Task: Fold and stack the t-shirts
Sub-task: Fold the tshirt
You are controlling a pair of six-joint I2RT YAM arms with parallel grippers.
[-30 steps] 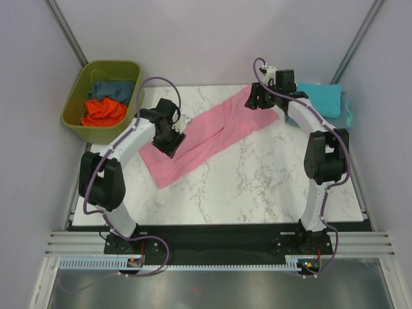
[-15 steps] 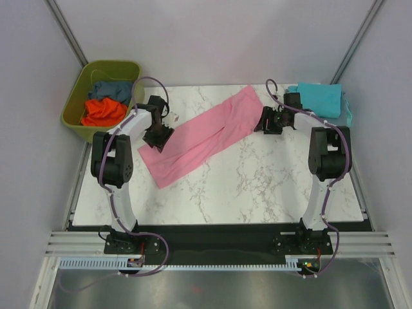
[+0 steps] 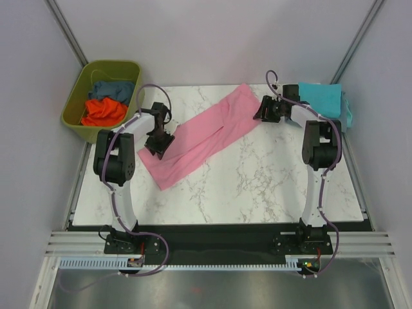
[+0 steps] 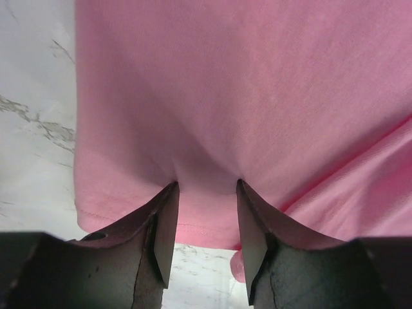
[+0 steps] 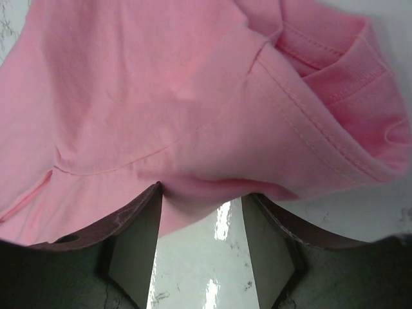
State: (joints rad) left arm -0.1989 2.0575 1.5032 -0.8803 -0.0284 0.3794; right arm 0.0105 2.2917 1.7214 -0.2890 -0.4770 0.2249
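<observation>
The light pink t-shirt (image 3: pixel 205 134) lies as a long folded strip running diagonally across the marble table (image 3: pixel 257 180). My left gripper (image 3: pixel 158 143) is low over the strip's lower-left end. In the left wrist view it (image 4: pixel 206 187) is open, and the pink hem (image 4: pixel 212 116) lies between the spread fingers. My right gripper (image 3: pixel 264 111) is at the strip's upper-right end. In the right wrist view it (image 5: pixel 203 193) is open, with the pink edge (image 5: pixel 193 109) between its fingertips. A folded turquoise t-shirt (image 3: pixel 320 98) lies at the back right. The orange t-shirt (image 3: pixel 103 111) and the slate blue t-shirt (image 3: pixel 112 89) sit in the tub.
The olive-green tub (image 3: pixel 76 103) stands off the table's back left corner. Grey walls close in on both sides. The table's near edge meets a black strip by the arm bases.
Both grippers have come down onto the ends of the pink strip. The left moved left and down to the lower-left end. The right moved down at the strip's upper-right end.
</observation>
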